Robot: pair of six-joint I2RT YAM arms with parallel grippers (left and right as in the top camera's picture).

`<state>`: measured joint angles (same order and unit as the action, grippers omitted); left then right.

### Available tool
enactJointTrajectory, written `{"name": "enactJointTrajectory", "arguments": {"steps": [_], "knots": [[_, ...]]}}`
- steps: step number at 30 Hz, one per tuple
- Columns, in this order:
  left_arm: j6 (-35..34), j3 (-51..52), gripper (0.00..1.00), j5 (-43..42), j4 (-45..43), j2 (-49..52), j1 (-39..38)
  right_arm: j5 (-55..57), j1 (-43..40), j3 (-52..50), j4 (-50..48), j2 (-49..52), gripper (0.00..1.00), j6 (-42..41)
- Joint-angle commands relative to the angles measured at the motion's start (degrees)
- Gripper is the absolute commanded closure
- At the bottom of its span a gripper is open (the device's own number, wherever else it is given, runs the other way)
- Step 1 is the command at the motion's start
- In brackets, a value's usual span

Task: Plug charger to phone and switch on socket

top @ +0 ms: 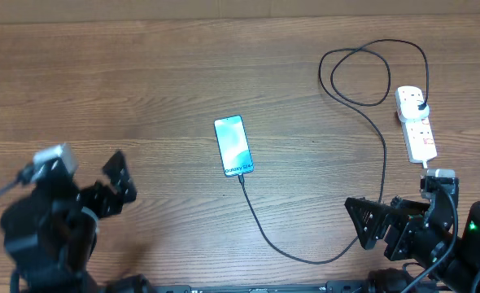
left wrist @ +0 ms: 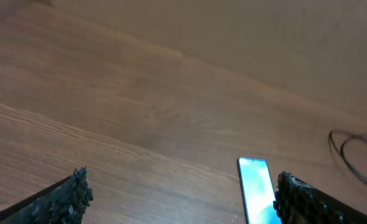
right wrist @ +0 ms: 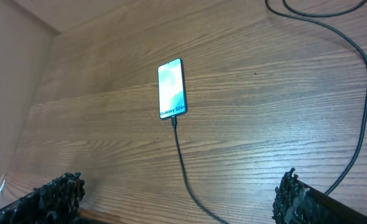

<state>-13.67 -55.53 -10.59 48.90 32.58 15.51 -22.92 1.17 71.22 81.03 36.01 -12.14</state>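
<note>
The brown wood-grain surface (top: pixel 142 81) carries the slim rectangular phone with glossy cyan screen (top: pixel 233 146) at centre, the thin black charger cable (top: pixel 384 163) meeting its near edge and looping to the white oblong plastic socket strip (top: pixel 416 124) on your right. Left jaws and right jaws stand released, grasping nothing. Risk: pressing on the light strip may slide it over smooth wood, tugging the cable and unseating the connector (right wrist: pixel 173 119).

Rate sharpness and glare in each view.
Overhead: even light, the phone screen bright but sharp. Left wrist: soft overall, screen washed out, left fingertips fairly sharp. Right wrist: table grain crisp, screen text legible, right fingertips fairly sharp.
</note>
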Motion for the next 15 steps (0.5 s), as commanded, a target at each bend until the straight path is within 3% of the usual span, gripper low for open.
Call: {"name": "enactJointTrajectory", "arguments": {"steps": [1, 6, 15], "knots": [[3.5, 4.5, 0.01, -11.6, -0.7, -2.1, 6.5, 0.3, 0.3, 0.1, -0.2, 0.1, 0.0, 0.2], [3.4, 9.4, 0.0, -16.5, -2.5, -2.1, 8.9, 0.3, 0.3, 0.1, -0.2, 0.1, 0.0, 0.2], [-0.3, 29.0, 0.0, -17.8, -17.3, -11.7, 5.0, 0.3, 0.3, 0.1, -0.2, 0.1, 0.0, 0.2]]}}
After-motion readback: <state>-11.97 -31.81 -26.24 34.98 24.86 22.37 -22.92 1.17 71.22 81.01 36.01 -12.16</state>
